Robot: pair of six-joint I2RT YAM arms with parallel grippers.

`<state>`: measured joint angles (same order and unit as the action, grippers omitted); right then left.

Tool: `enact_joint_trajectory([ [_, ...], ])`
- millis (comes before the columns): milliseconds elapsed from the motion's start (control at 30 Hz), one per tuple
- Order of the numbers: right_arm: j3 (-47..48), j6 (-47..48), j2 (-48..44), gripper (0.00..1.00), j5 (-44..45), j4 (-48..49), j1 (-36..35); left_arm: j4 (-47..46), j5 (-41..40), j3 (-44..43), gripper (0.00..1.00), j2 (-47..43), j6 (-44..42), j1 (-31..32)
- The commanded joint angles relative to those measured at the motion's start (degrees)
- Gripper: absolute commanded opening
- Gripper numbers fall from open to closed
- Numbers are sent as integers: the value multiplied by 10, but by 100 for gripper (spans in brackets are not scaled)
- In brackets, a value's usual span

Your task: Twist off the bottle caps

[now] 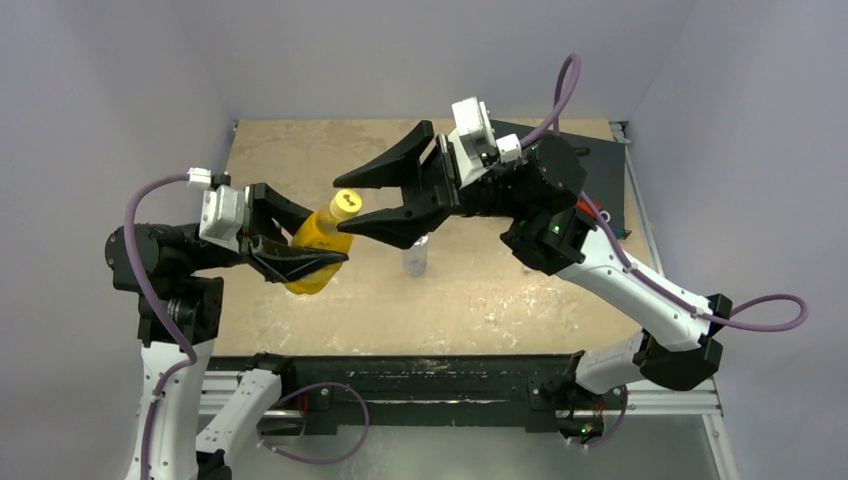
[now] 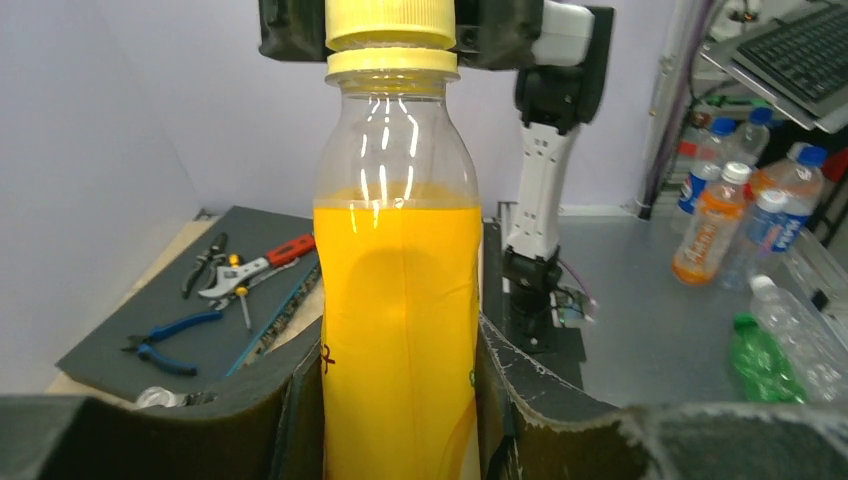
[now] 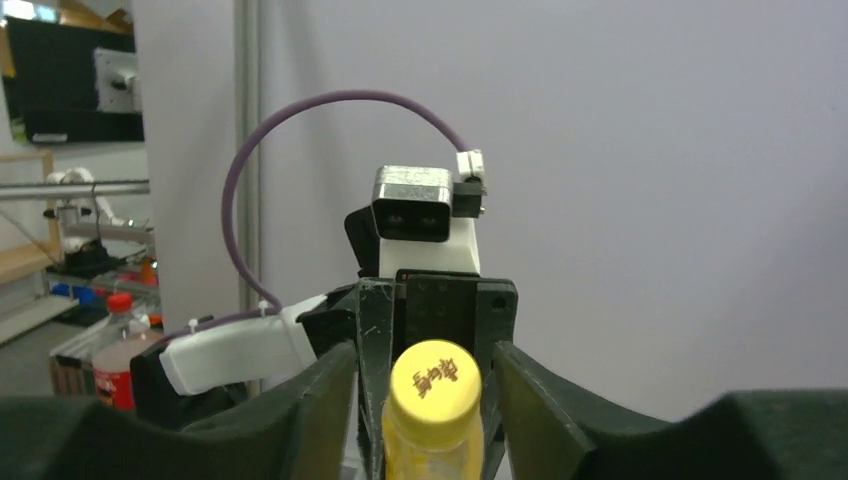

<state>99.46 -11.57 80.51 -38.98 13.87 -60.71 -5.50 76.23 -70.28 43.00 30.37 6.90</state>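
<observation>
My left pincer point(image 1: 318, 240) is clamped tight on the body of the orange-yellow bottle point(image 2: 398, 300). I hold it tilted toward my other arm so that, I judge, it cannot spin when its cap is turned. My right pincer point(image 1: 350, 203) stands open, a finger on either side of the yellow cap point(image 3: 434, 377) with gaps showing, lined up end-on for a twist. The cap sits on the neck. A small clear bottle point(image 1: 415, 255) stands on the table point(image 1: 500, 290) nearby.
</observation>
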Motion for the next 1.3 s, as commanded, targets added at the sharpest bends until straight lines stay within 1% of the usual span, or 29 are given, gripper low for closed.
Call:
enact_joint_trajectory([
  [0,-10,-20,-31,71,157,3,1,76,-92,-30,0,1,-89,-6],
  [67,-20,-39,-39,88,256,15,-2,120,-119,-32,0,0,-148,-5],
  [133,-2,-66,-32,96,330,-11,-4,153,-143,-31,0,-2,-197,-6],
  [167,6,-78,-28,98,356,-23,-6,162,-151,-29,0,-3,-215,-6],
  [200,13,-79,-24,99,376,-31,-18,167,-158,-27,0,-5,-228,-6],
  [233,27,-71,-17,99,414,-46,-36,171,-172,-24,0,-7,-244,-5],
  [333,108,-25,32,98,584,-127,-101,171,-222,-8,0,-21,-288,-6],
  [400,162,-13,72,96,679,-193,-126,172,-261,2,0,-29,-328,-5],
  [467,181,-8,94,93,739,-203,-139,180,-304,10,0,-33,-366,-6],
  [500,180,-9,99,92,751,-197,-142,185,-325,13,0,-34,-380,-6],
  [567,173,-11,101,89,742,-178,-143,194,-353,16,0,-34,-403,-5],
  [633,181,-17,110,85,732,-176,-144,202,-356,18,0,-33,-418,-5],
  [733,204,-21,124,76,728,-184,-144,203,-348,19,0,-34,-417,-5],
  [800,201,-24,122,70,722,-174,-144,200,-345,20,0,-34,-414,-6],
  [933,179,-29,114,49,714,-149,-144,205,-341,21,0,-34,-417,-6],
  [967,177,-31,114,45,711,-147,-144,205,-338,21,0,-34,-418,-6],
  [1133,167,-33,110,41,704,-140,-143,205,-330,23,0,-34,-414,-5],
  [1200,162,-36,108,36,700,-140,-144,204,-331,23,0,-33,-413,-6],
  [1267,159,-38,107,29,696,-140,-143,203,-330,22,0,-33,-411,-5],
])
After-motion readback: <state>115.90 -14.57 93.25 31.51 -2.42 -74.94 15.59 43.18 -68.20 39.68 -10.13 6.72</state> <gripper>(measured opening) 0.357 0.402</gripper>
